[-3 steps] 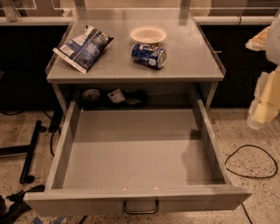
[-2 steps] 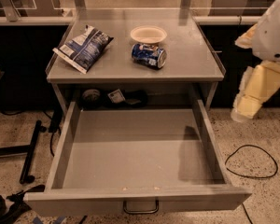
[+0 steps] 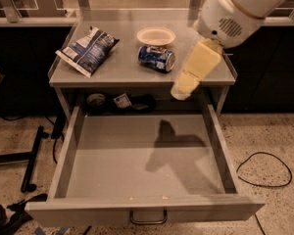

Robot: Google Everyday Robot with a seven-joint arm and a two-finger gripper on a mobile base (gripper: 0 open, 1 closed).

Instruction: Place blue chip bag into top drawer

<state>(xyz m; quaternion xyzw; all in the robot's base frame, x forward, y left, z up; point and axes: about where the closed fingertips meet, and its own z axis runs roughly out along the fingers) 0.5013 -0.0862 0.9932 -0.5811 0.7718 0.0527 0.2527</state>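
The chip bag lies on the left of the tabletop. To its right a can lies on its side, with a bowl just behind it. Below the tabletop the top drawer stands pulled out toward the front. The gripper hangs over the drawer's back right corner, just before the tabletop's front edge and right of the can. A cable lies on the floor to the drawer's right.
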